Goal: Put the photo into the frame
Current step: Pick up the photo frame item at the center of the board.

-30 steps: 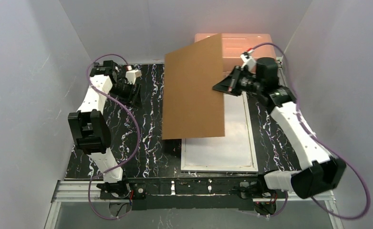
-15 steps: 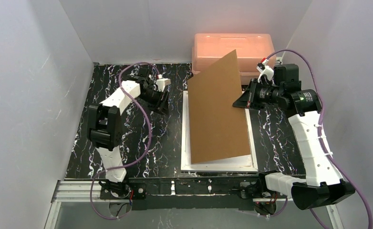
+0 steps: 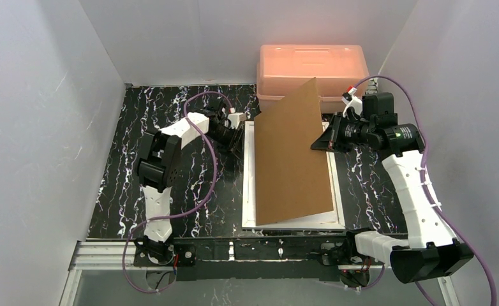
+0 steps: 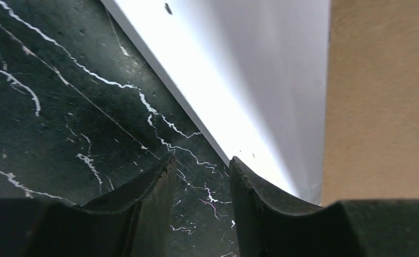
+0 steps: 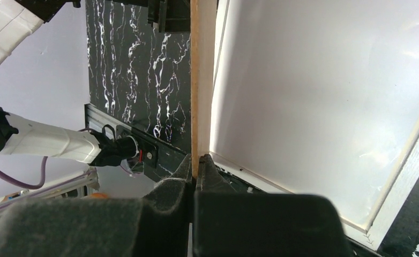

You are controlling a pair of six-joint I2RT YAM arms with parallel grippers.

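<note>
The white frame (image 3: 293,224) lies flat on the black marbled table, its inside pale white (image 5: 314,107). My right gripper (image 3: 317,144) is shut on the right edge of the brown backing board (image 3: 291,159). The board stands tilted over the frame with its lower edge near the frame's front rail. In the right wrist view the board's thin edge (image 5: 202,80) runs straight up from the closed gripper (image 5: 197,158). My left gripper (image 3: 239,127) hovers low beside the frame's left rail (image 4: 196,80), open (image 4: 201,160), with only table between the fingers. The photo's printed face is hidden from all views.
A pink plastic box (image 3: 311,64) stands behind the frame against the back wall. White walls close in the left, back and right sides. A metal rail (image 3: 260,252) with the arm bases runs along the near table edge.
The right gripper swung the board from left of the frame to over it and tipped it lower. The left arm moved right to the frame's left rail, and its jaws narrowed a little.
</note>
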